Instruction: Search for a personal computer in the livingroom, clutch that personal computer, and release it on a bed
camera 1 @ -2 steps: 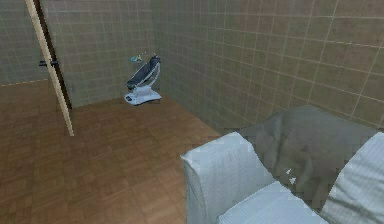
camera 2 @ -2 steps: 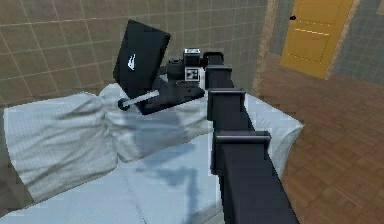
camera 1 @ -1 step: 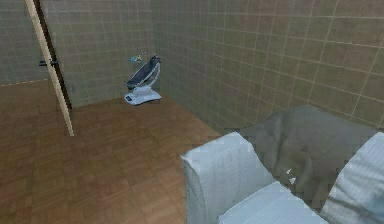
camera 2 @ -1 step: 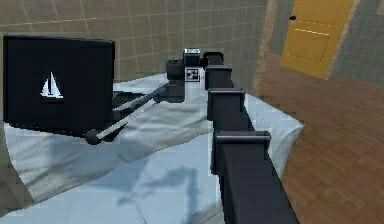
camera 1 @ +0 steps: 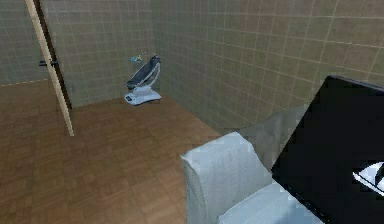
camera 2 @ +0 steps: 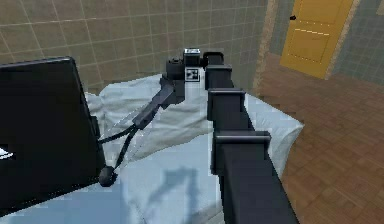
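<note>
A black open laptop [camera 2: 38, 130] stands at the arm side view's left, over a sofa [camera 2: 190, 175] with a pale blue-white cover. Its dark screen [camera 1: 335, 140] rises at the forward view's right, above the same sofa [camera 1: 225, 175]. The dark arm [camera 2: 235, 140] reaches up from the bottom edge to two white marker squares. From there the gripper [camera 2: 108, 165] slants down and left, its thin fingers [camera 2: 140, 120] ending by the laptop's right edge. I cannot tell whether it holds anything, since laptop and cover lie right at it.
Tiled walls close the room, and brown wooden floor [camera 1: 90, 150] spreads across the forward view's left. An open wooden door [camera 1: 50, 65] stands at far left, with a small grey-blue device [camera 1: 143, 82] on the floor in the corner. A yellow door [camera 2: 315, 35] shows at upper right.
</note>
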Robot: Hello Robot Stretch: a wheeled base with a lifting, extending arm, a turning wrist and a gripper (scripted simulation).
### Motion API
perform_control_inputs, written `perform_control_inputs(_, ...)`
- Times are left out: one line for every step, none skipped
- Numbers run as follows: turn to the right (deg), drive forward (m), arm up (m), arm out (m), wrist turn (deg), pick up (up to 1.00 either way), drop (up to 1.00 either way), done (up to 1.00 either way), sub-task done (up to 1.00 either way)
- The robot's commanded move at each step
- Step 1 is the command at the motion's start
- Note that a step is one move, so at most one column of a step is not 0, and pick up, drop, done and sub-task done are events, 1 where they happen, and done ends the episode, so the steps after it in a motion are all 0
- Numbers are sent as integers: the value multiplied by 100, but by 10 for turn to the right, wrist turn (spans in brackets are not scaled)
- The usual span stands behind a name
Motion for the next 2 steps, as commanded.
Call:
perform_control_inputs(0, 0, 0, -32, 0, 0, 0, 0, 0)
perform_control_inputs(-450, 0, 0, 0, 0, 0, 0, 0, 0)
